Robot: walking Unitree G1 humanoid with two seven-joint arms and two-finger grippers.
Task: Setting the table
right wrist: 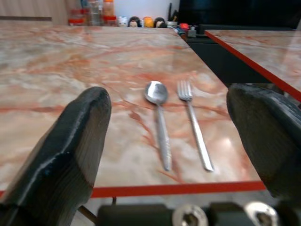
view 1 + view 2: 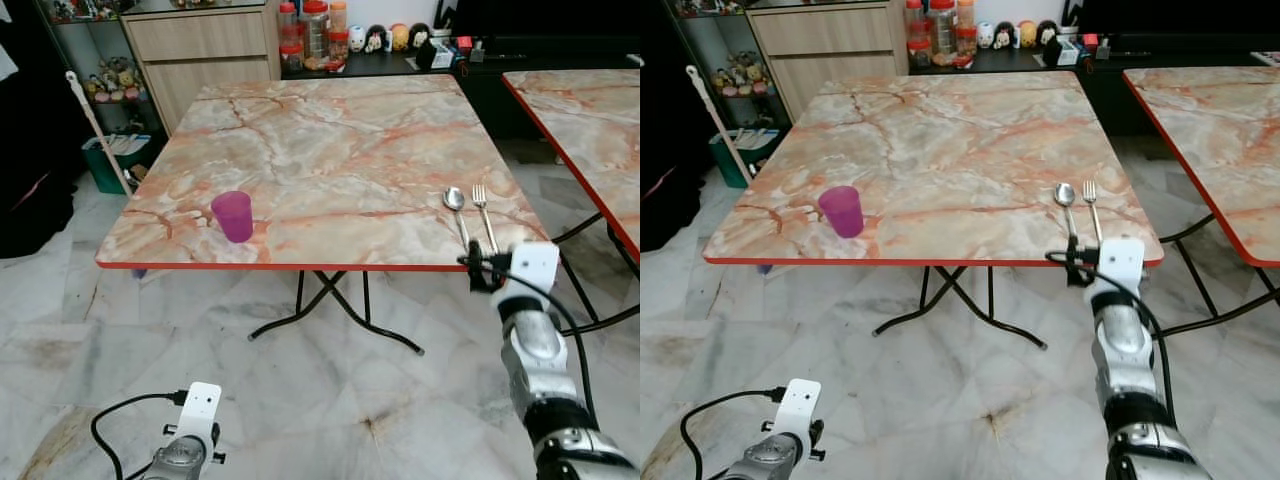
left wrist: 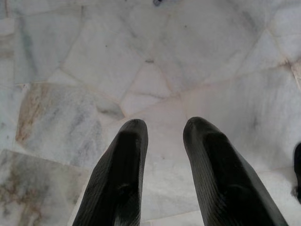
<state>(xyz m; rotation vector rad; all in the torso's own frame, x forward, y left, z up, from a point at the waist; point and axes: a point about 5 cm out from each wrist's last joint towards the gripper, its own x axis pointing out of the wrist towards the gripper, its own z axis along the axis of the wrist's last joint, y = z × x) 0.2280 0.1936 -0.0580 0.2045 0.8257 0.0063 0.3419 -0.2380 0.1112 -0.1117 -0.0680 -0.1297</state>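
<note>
**Spoon and fork lie straight ahead of the right hand**

Spoon [image 1: 157,117] and fork [image 1: 193,122] lie side by side, apart, at the table's [image 2: 330,160] near red edge, handles toward the right hand [image 1: 169,141], which hovers released just off that edge. The left hand [image 3: 164,165] hangs low over the floor, released, well away. Farther along the edge stands a purple cup [image 2: 233,216].

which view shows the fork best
The right wrist view: the fork lies close and large between the open fingers of the right gripper, right of the spoon, tines clear. Both eye views show it small, near the table edge. The left wrist view faces the floor.
</note>
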